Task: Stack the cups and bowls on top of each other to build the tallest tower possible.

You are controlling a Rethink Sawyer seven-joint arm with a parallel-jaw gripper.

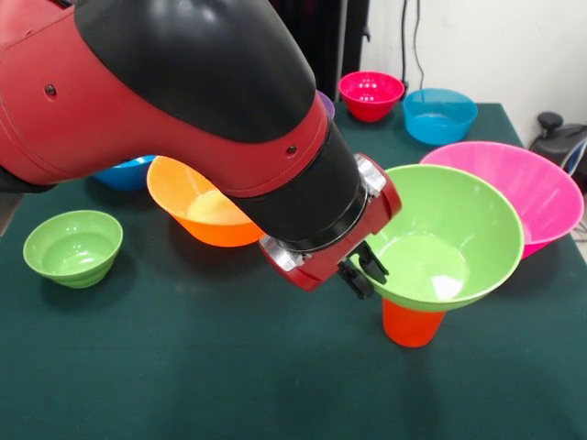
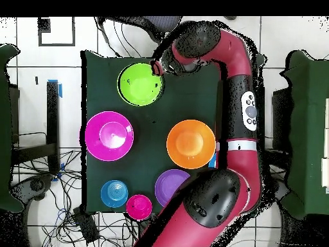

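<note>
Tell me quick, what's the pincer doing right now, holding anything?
Pincer: shut on the rim of the green bowl, which is held over the orange-red cup.

An orange-red cup (image 1: 413,323) stands on the table, mouth up, with a medium green bowl (image 1: 438,236) held tilted above it. Just behind it sits the large pink bowl (image 1: 523,183), upright. The large orange bowl (image 1: 197,206) lies mid-table, a small green bowl (image 1: 73,247) apart at one side. A magenta-red bowl (image 1: 371,94) and small blue bowl (image 1: 439,115) sit upright together at the far edge, a purple bowl (image 2: 171,187) near them.
</note>
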